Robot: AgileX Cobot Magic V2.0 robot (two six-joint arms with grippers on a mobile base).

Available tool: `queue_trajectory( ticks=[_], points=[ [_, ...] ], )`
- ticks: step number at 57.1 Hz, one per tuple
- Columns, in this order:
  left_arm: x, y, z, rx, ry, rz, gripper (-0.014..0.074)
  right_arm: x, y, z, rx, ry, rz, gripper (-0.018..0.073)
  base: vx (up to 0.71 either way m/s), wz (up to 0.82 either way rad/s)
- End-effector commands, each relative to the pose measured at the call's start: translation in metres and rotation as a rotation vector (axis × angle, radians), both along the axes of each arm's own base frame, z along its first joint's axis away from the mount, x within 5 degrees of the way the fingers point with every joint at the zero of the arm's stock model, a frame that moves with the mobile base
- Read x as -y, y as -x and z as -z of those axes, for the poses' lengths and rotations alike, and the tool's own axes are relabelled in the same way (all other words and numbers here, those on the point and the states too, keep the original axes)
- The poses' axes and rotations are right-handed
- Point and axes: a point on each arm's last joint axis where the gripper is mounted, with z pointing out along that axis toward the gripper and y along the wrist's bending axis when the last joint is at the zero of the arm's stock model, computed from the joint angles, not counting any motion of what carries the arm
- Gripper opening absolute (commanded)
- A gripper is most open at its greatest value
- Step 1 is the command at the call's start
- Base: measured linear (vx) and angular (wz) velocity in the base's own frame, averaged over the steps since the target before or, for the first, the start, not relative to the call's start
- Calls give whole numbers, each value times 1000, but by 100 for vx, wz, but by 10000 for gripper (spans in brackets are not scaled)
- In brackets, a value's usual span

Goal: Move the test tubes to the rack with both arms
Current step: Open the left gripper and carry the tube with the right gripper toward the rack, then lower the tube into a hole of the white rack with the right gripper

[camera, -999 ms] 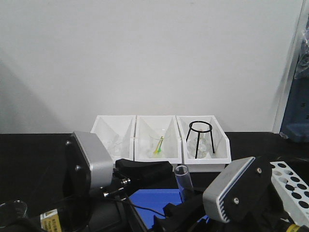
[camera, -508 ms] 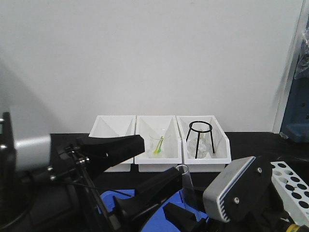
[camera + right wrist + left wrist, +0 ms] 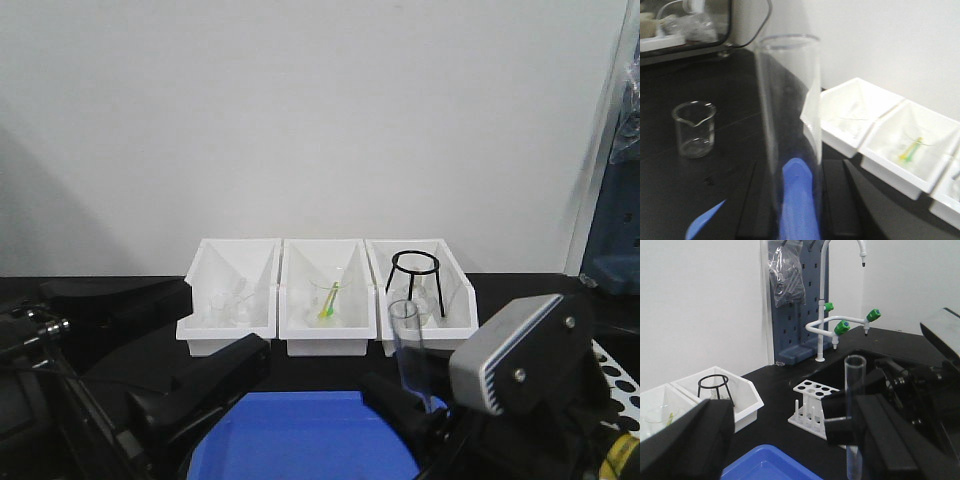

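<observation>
Here the test tube (image 3: 410, 350) stands upright (rim up).

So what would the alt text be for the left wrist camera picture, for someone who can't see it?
A clear test tube stands upright in the black right gripper, near a blue tray. Behind it on the black table, a small white rack sits near white bins; a white tap with green handles stands further back.

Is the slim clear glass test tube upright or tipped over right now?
Upright: the slim clear glass test tube stands near vertical, open rim on top, held in the right gripper.
</observation>
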Motion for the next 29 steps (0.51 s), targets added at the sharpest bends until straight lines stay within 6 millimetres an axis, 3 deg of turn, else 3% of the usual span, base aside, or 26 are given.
queue_trajectory(
  ticks=[1,29],
  points=[
    [-1,6,-18,50,75,33,590,15,-10,-24,102,-106,87,-8,0,0],
    [-1,6,-18,58,69,33,590,110,-45,-25,146,-81,520,-7,0,0]
  ],
)
